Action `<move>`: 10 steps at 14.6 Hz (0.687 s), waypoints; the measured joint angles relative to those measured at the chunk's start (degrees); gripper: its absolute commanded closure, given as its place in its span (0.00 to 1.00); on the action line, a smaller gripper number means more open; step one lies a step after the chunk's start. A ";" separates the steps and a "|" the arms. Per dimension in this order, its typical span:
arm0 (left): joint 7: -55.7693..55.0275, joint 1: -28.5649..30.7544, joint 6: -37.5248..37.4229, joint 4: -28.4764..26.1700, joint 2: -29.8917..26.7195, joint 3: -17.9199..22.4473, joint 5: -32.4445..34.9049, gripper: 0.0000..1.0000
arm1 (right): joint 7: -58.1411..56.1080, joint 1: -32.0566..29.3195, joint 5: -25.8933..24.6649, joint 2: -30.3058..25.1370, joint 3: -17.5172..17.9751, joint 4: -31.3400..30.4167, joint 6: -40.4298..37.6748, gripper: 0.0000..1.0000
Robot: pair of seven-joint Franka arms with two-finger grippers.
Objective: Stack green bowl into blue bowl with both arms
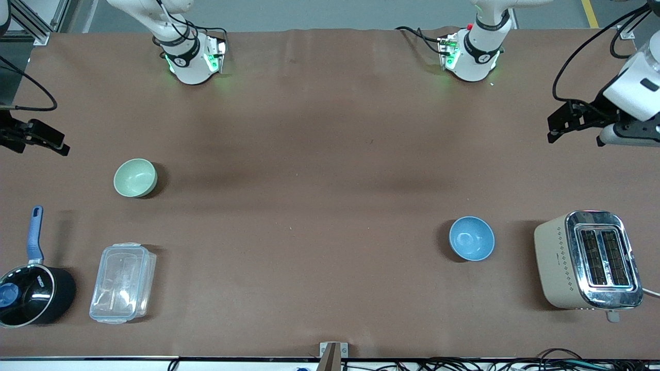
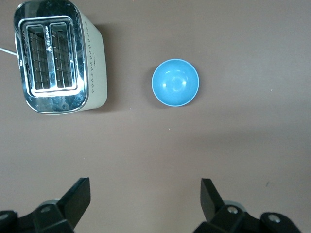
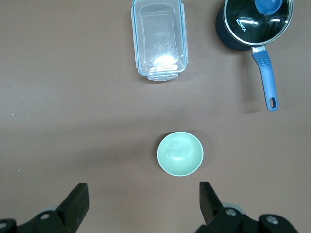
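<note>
Two grippers hang high with fingers spread wide, holding nothing. At the right arm's end of the table, the right gripper [image 3: 141,204] is over bare table near the green bowl [image 1: 135,178], which sits farther from the front camera than the saucepan [image 1: 32,293] and clear container [image 1: 122,283]. The left gripper [image 2: 146,201], partly cut off at the front view's edge, hangs up over bare table, short of the blue bowl [image 1: 471,238] and the toaster [image 1: 588,260].

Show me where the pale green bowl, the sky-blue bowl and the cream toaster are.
Pale green round bowl [image 1: 135,178]: front view, inner floor.
Sky-blue round bowl [image 1: 471,238]: front view, inner floor.
Cream toaster with chrome top [image 2: 93,68]: left wrist view, cream side wall.
</note>
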 measured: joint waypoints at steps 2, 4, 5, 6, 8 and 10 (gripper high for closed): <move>0.00 0.18 1.43 -0.02 3.30 0.02 0.04 0.00 | -0.73 -0.80 1.05 0.02 -0.02 -0.30 -0.03 0.00; 0.00 0.80 6.83 -0.98 7.24 0.07 0.22 0.00 | -2.25 -2.48 3.21 0.05 -0.08 -1.36 -0.01 0.00; 0.00 1.13 10.76 -2.38 9.09 0.14 0.27 0.00 | -3.34 -3.59 3.73 0.10 -0.10 -2.07 0.11 0.00; 0.00 1.35 15.20 -4.36 10.82 0.17 0.28 0.00 | -4.15 -4.85 3.96 0.14 -0.15 -3.05 0.48 0.00; 0.00 1.80 25.44 -9.38 14.42 0.23 0.29 0.00 | -5.63 -7.15 4.26 0.24 -0.28 -5.82 2.54 0.00; 0.01 2.66 33.61 -13.11 18.83 0.24 0.30 0.00 | -7.40 -9.29 4.31 0.42 -0.34 -9.50 5.98 0.00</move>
